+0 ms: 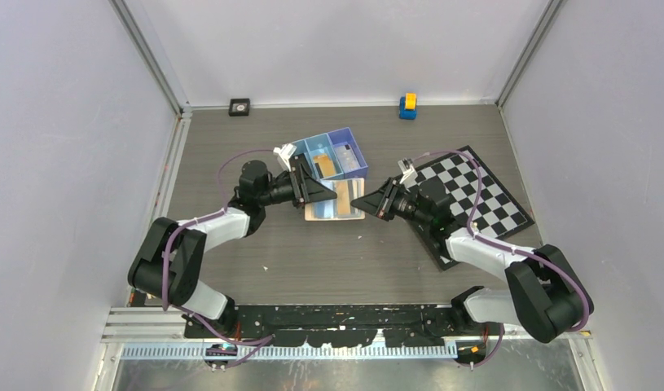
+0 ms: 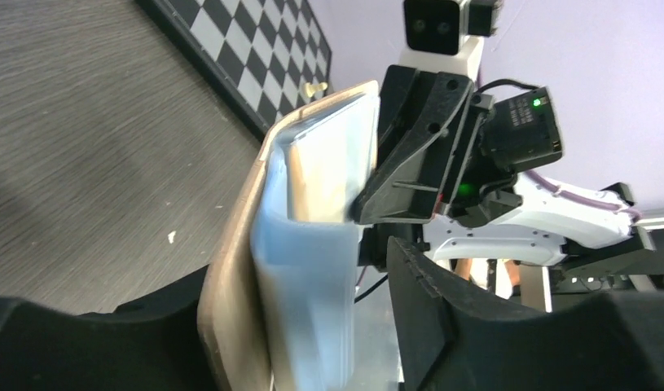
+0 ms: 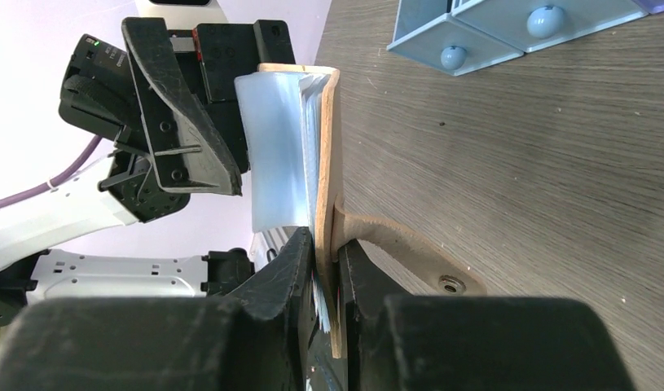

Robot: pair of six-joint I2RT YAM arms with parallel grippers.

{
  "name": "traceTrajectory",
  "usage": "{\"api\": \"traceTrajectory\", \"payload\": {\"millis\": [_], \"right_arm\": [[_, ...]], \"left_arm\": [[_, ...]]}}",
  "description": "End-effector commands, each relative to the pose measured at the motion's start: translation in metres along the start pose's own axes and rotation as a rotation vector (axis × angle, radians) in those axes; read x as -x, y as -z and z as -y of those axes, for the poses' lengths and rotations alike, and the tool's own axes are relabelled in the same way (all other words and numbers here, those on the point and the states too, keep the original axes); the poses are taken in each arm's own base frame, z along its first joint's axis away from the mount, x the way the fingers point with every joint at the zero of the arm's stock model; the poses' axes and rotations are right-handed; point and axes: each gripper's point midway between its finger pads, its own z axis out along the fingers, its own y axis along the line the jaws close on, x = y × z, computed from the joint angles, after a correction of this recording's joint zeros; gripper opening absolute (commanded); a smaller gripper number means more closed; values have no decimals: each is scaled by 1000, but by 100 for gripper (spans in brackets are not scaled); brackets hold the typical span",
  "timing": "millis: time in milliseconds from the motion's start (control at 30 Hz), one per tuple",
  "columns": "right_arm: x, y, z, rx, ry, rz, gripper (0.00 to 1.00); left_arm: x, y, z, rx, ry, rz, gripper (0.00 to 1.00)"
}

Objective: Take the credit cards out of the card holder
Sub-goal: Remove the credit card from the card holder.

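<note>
The tan card holder (image 1: 335,202) hangs open between my two grippers above the table. In the right wrist view my right gripper (image 3: 329,273) is shut on its tan cover (image 3: 327,147) and the edges of its pale blue sleeves (image 3: 275,155), just beside the snap tab (image 3: 410,252). My left gripper (image 2: 312,342) is open around the other end. The cover (image 2: 230,269) leans on one finger, and the other finger (image 2: 442,318) stands apart from the sleeves (image 2: 308,269). A tan credit card (image 2: 328,163) shows inside a sleeve.
The blue three-compartment tray (image 1: 332,153) sits just behind the holder, with an orange-tan card (image 1: 325,165) in one compartment. A checkerboard mat (image 1: 471,199) lies under the right arm. A black square (image 1: 239,107) and a blue-and-yellow block (image 1: 407,106) sit by the back wall.
</note>
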Motion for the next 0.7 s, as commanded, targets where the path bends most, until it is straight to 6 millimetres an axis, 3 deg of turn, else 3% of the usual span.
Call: {"api": "traceTrajectory", "payload": {"millis": [0,100,200,433,533,667], "right_arm": [[12,-3,-24,64,70,23,7],[10,-3,-24,43,91,16,6],[10,-2,-24,29,108,20,5],[13,-2,-14,-31,112,38,6],[17,-2,3,-125,112,57,10],[23,5,41,-342,106,73,22]], "left_arm": [[8,0,8,31,-67,12,61],[8,2,-4,115,-74,13,65],[8,4,-11,169,-79,12,61],[8,5,-17,206,-83,8,18],[9,6,-15,206,-95,15,9],[9,8,-13,206,-104,19,3]]}}
